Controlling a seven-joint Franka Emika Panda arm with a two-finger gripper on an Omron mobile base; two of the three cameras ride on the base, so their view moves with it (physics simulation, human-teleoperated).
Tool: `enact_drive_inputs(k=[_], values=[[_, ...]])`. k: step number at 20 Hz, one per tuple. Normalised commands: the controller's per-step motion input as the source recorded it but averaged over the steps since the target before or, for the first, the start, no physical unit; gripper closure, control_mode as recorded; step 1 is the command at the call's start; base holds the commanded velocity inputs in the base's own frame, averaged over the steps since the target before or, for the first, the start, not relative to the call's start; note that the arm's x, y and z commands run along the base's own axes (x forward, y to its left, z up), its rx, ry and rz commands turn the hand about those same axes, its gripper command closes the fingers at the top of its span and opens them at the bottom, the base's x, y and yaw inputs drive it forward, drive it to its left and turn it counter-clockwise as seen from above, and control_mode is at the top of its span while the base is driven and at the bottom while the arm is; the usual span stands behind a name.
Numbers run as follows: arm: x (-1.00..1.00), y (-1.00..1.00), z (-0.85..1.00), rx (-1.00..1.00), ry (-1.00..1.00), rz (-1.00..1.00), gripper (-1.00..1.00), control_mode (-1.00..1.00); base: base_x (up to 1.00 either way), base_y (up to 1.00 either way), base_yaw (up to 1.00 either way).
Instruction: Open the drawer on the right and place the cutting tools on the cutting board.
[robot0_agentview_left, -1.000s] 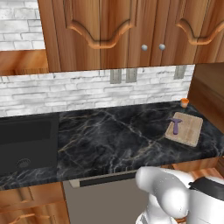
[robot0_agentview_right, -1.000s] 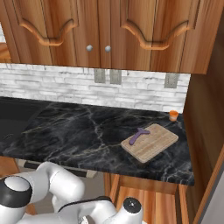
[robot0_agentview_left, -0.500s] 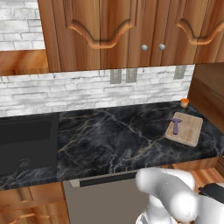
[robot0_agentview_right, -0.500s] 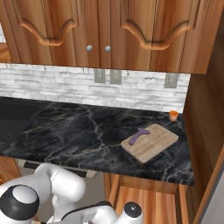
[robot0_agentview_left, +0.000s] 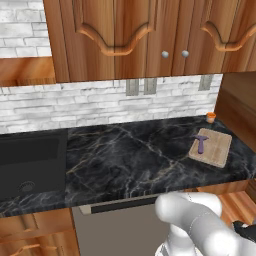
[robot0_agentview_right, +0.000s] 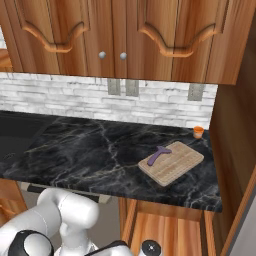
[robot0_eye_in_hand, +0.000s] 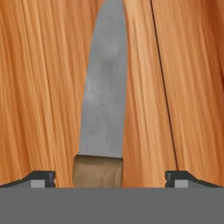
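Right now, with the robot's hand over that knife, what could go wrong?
The open gripper straddles the knife near its brown handle; closing off-centre might pinch the blade and let it slip. The cutting board already holds a purple tool, so a careless drop could knock it.

We stood in a home kitchen: carved wooden cabinet doors (robot0_agentview_left: 120, 35) with round knobs hung at 12 o'clock over a white brick backsplash (robot0_agentview_left: 75, 102), a black marble counter (robot0_agentview_left: 130, 160) ran below, a dark sink (robot0_agentview_left: 30, 162) lay at 9 o'clock, a cutting board (robot0_agentview_right: 171, 162) at 3 o'clock.
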Motion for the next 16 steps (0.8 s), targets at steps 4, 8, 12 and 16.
enact_drive_inputs(k=[4, 8, 12, 16], values=[[-0.09, 0.15, -0.29, 0.0, 0.0, 0.0, -1.0, -1.0, 0.0, 0.0, 0.0], [0.0, 0.08, -0.01, 0.0, 0.0, 0.0, 1.0, -1.0, 0.0, 0.0, 0.0], [0.0, 0.0, 0.0, 0.0, 0.0, 0.0, 1.0, -1.0, 0.0, 0.0, 0.0], [0.0, 0.0, 0.0, 0.0, 0.0, 0.0, 1.0, -1.0, 0.0, 0.0, 0.0]])
